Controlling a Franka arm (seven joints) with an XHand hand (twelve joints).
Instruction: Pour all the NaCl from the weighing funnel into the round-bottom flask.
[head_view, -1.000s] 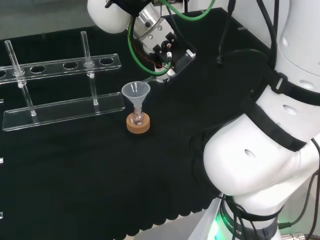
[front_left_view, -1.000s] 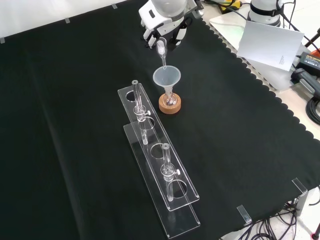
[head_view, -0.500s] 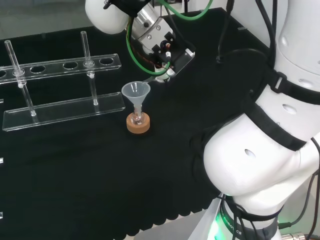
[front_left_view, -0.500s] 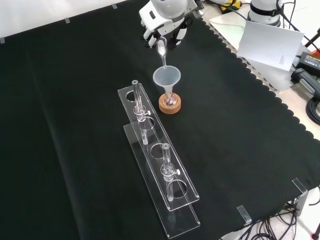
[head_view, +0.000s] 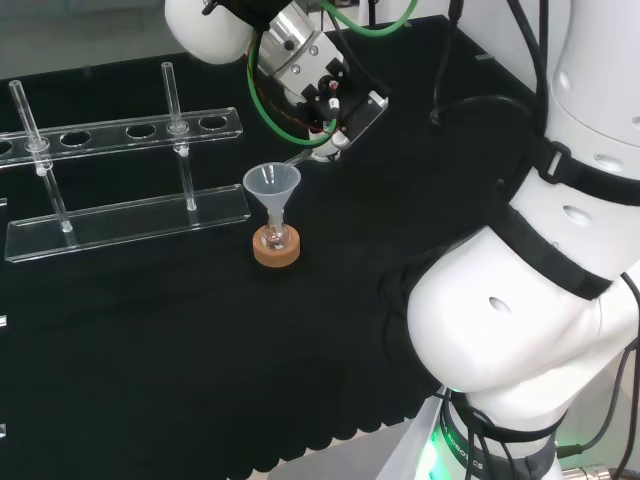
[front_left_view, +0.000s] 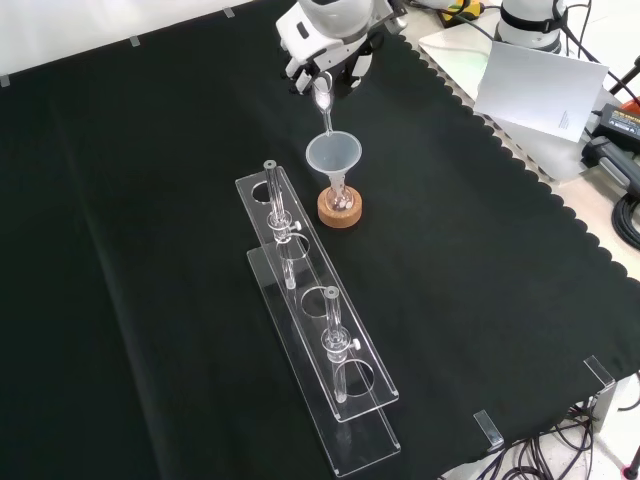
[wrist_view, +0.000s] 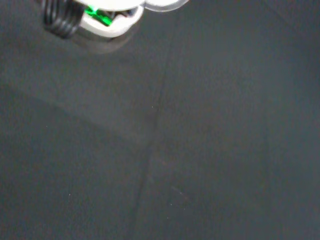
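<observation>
A small round-bottom flask (head_view: 276, 238) (front_left_view: 340, 196) stands on a cork ring (head_view: 277, 254) (front_left_view: 340, 211) in the middle of the black cloth. A clear plastic funnel (head_view: 271, 184) (front_left_view: 333, 154) sits in its neck. The hand (head_view: 322, 92) (front_left_view: 326, 58) hovers just beyond the funnel, its fingers pinched on a glass weighing funnel (head_view: 303, 156) (front_left_view: 322, 101). The weighing funnel tilts down with its thin stem over the plastic funnel's rim. I cannot make out any salt. The wrist view shows black cloth and a blurred white part of the robot's base (wrist_view: 107, 20).
A clear acrylic test-tube rack (head_view: 130, 212) (front_left_view: 330, 345) with two glass tubes stands left of the flask in the head view, nearer the camera in the front view. White paper (front_left_view: 540, 85) and cables lie past the cloth's scalloped edge at the front view's right.
The hand has crept slightly up and left in the head view, still holding the weighing funnel over the plastic funnel. Flask and rack have not moved.
</observation>
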